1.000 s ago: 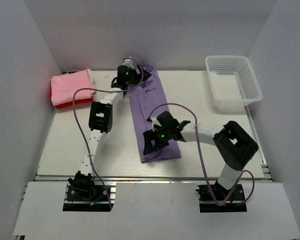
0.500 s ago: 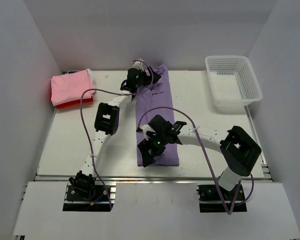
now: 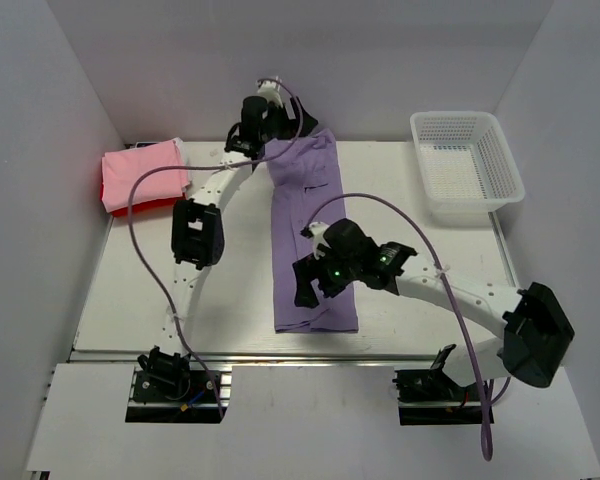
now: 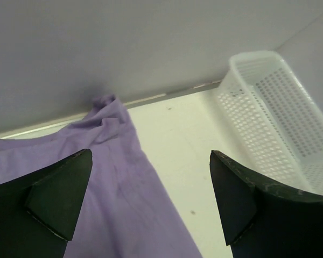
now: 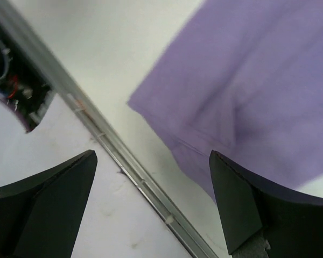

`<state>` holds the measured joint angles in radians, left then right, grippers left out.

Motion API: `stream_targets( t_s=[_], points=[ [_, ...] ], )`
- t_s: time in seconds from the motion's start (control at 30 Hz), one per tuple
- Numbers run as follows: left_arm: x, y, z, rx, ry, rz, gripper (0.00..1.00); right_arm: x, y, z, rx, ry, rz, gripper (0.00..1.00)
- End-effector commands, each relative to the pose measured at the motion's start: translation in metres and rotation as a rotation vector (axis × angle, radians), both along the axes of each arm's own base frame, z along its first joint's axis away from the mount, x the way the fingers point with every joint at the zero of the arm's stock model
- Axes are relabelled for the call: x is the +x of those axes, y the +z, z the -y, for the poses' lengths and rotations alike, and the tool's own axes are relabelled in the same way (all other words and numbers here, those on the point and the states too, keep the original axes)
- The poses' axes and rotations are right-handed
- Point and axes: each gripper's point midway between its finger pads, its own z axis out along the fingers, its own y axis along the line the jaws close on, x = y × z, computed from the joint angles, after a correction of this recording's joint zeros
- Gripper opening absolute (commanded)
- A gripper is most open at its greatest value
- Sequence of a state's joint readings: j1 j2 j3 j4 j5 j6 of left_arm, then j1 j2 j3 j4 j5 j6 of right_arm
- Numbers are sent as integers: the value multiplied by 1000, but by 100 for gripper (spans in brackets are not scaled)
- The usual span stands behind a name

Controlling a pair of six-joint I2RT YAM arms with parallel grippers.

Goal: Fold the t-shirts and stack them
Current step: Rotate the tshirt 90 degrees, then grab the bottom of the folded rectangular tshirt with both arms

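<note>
White table [image 3: 130,280] carries the purple shirt [image 3: 310,230] as a long strip at its middle; pink [image 3: 145,168] lies on red [image 3: 130,208] far left. My left gripper [image 4: 151,177] and right gripper [image 5: 152,161] hover spread and empty over its ends. Next, I judge, I move both grippers in beside the shirt.

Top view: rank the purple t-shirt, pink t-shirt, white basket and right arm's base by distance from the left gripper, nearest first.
1. The purple t-shirt, its far end right under the left gripper.
2. The pink t-shirt at far left and the white basket at far right: too close to call.
3. The right arm's base, at the near edge.
</note>
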<state>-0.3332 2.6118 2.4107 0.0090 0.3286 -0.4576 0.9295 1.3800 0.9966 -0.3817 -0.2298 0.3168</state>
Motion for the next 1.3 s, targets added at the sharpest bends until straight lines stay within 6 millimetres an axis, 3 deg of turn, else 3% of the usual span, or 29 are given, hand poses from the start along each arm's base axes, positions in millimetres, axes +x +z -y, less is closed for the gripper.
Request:
stream_targets(
  t_s=[0.0,0.03,0.07,0.1,0.13,0.17,0.2,0.23,0.27,0.3,0.33,0.4,0.43,0.47,0.53,0.6,0.63,0.67,0.87,0.97,1.27],
  points=[
    [-49,123,-30,98,25,72,100,16,-10,27,-34,-212,-16,90],
    [-62,120,-35,136,18,35,100,20,-19,37,-64,-269,-10,90],
    [-74,103,-40,167,11,-24,100,21,-20,48,-63,-311,-10,90],
    [-97,132,-43,183,-2,14,100,24,-21,54,-61,-353,-24,90],
    [-112,123,-50,208,2,-49,100,25,-29,64,-81,-392,-24,90],
    [-129,87,-55,253,11,-146,100,22,-27,72,-63,-415,-27,90],
    [-154,108,-60,254,17,-129,100,23,-29,77,-51,-456,-46,90],
    [-176,58,-70,289,18,-236,100,29,-27,86,-49,-508,-26,90],
    [-194,48,-70,299,11,-247,100,24,-43,98,-88,-532,-36,90],
    [-208,38,-76,297,23,-266,100,25,-44,103,-86,-558,-34,90],
    [-246,13,-84,297,23,-330,100,24,-50,110,-95,-579,-37,90],
    [-277,-6,-90,261,52,-385,100,21,-58,116,-121,-580,-39,90],
    [-307,-44,-98,288,45,-477,100,21,-59,118,-129,-577,-38,90],
    [-321,-37,-100,261,30,-460,100,18,-63,120,-144,-564,-49,90],
    [-356,-60,-98,265,-15,-545,100,12,-71,122,-162,-560,-77,90],
    [-385,-63,-91,235,-73,-585,100,5,-80,122,-172,-543,-111,89],
    [-407,-79,-88,213,-116,-639,100,3,-80,121,-171,-536,-119,89],
    [-420,-83,-80,212,-165,-637,100,2,-82,121,-171,-544,-136,86],
    [-475,-116,-56,293,-307,-719,100,-10,-95,108,-135,-521,-229,83],
    [-494,-133,-56,382,-319,-772,94,-11,-98,101,-111,-528,-263,81],
    [-513,-162,-74,534,-271,-803,79,-23,-109,101,-107,-540,-328,77]
  ],
)
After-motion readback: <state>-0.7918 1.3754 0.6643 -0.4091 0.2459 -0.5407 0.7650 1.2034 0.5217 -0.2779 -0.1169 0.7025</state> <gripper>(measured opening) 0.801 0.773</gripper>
